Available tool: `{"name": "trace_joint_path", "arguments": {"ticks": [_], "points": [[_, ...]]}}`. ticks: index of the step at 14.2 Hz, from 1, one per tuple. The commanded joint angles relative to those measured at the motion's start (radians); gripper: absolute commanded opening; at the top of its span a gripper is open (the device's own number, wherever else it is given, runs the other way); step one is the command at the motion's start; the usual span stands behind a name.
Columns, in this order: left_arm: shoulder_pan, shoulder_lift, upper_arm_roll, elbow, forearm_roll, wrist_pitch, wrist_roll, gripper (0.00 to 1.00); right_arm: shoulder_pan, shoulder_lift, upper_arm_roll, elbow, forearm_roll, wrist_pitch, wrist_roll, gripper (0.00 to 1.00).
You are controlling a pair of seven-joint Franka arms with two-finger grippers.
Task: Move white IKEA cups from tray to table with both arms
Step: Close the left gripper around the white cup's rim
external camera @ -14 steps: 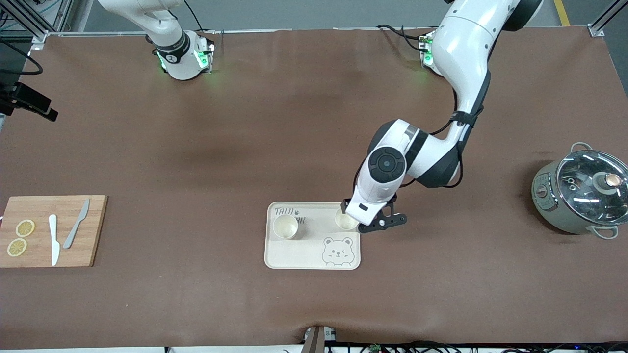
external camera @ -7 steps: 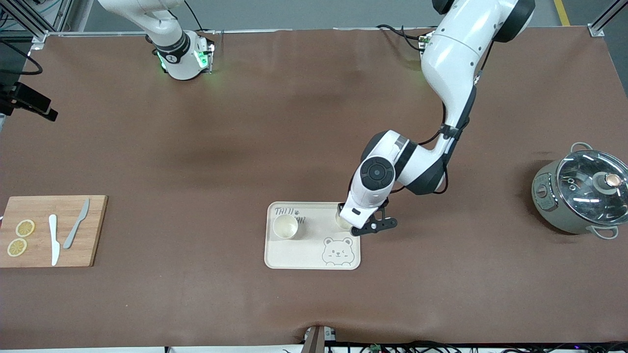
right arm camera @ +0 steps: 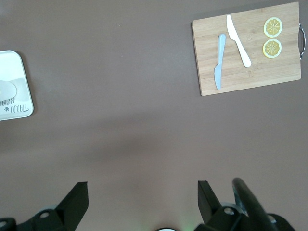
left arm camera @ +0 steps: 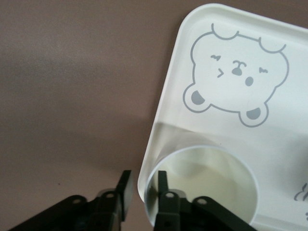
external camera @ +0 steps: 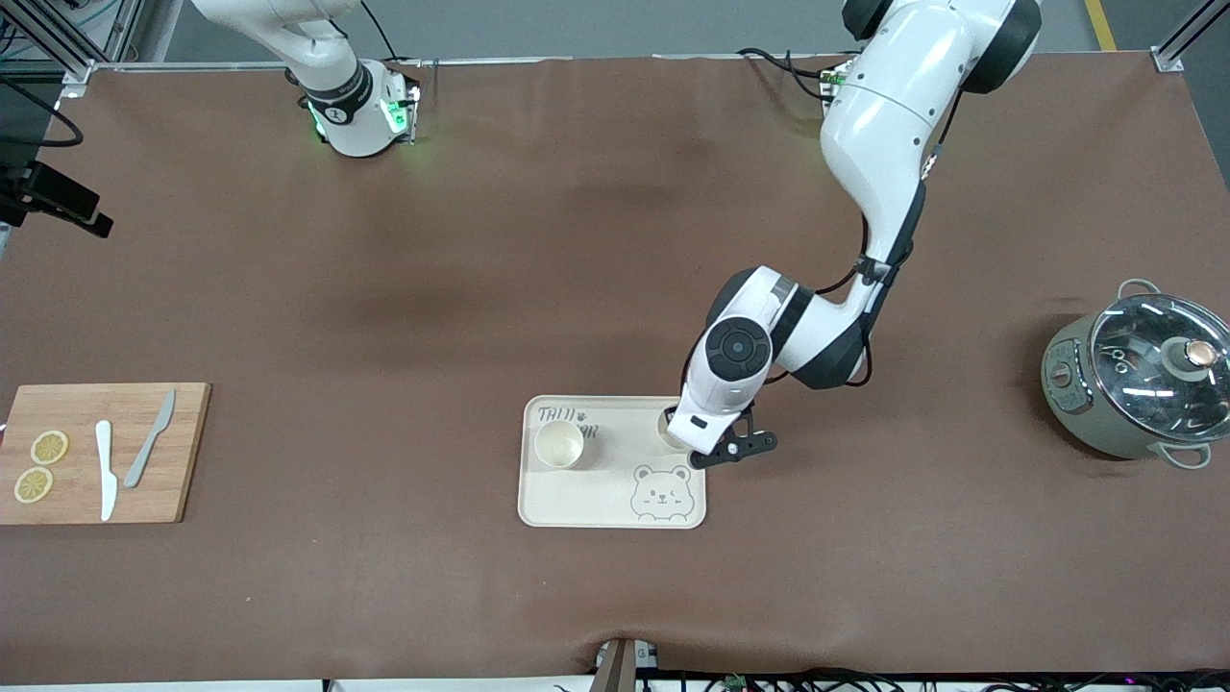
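While the left arm reached down to the cream rectangular tray with a bear drawing (external camera: 615,500), its left pincer (left arm camera: 143,192) had its jaws drawn close on the wall of one small cream-white handleless cup (left arm camera: 211,178), one finger (left arm camera: 162,185) inside the rim and the other outside. That cup stood on the tray at the corner toward the left arm's end. A second identical cup (external camera: 559,445) stood upright on the same tray, toward the right arm's end. High over the bare brown counter (external camera: 384,288), the right pincer (right arm camera: 139,197) waited with its jaws spread wide, holding nothing.
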Motion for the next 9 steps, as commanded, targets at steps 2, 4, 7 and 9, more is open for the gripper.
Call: {"name": "trace_joint_path", "arguments": {"ticks": [2, 4, 7, 9], "points": [[-0.005, 0.000, 0.009, 0.020, 0.026, 0.000, -0.011, 0.00, 0.003, -0.003, -0.002, 0.011, -0.014, -0.004, 0.013, 1.00], [-0.005, -0.017, 0.020, 0.021, 0.028, 0.000, -0.016, 0.00, 0.003, -0.003, -0.002, 0.011, -0.014, -0.004, 0.013, 1.00], [0.003, -0.060, 0.023, 0.021, 0.029, -0.003, -0.016, 0.00, 0.002, -0.003, -0.002, 0.011, -0.014, -0.004, 0.013, 1.00], [0.027, -0.088, 0.023, 0.020, 0.031, -0.009, -0.011, 0.00, 0.002, -0.001, -0.002, 0.011, -0.014, -0.004, 0.013, 1.00]]}}
